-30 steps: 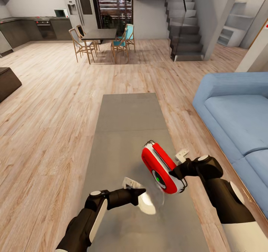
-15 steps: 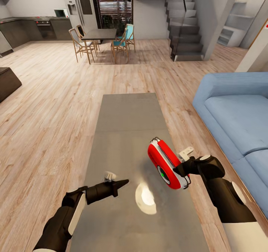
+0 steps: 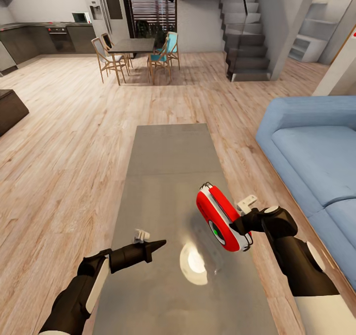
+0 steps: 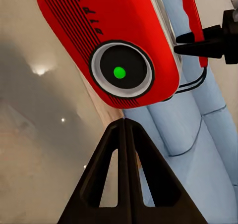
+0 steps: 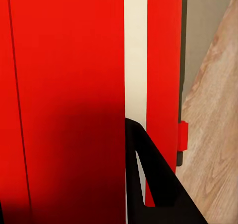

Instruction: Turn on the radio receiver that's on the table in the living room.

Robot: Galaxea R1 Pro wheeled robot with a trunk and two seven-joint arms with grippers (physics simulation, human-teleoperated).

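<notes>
The radio receiver (image 3: 221, 219), red-fronted with a white body, hangs tilted just above the grey coffee table (image 3: 168, 162). My right gripper (image 3: 241, 227) is shut on its right side. A green light glows in the middle of its round dial (image 4: 119, 73). In the right wrist view the radio's red and white casing (image 5: 64, 85) sits against one dark finger (image 5: 153, 184). My left gripper (image 3: 160, 245) is shut with its tips together, low over the table and a hand's width left of the radio. In the left wrist view the left gripper (image 4: 124, 122) points at the dial from a short gap.
A light blue sofa (image 3: 316, 152) runs along the table's right side. Light wood floor (image 3: 64, 152) lies to the left. A bright lamp reflection (image 3: 194, 263) shows on the tabletop. Far back stand a dining table with chairs (image 3: 132, 48), stairs (image 3: 244, 38) and a dark kitchen (image 3: 39, 35).
My left gripper has drawn back to the left, away from the radio's dial. The radio and right gripper shifted slightly right, then held still.
</notes>
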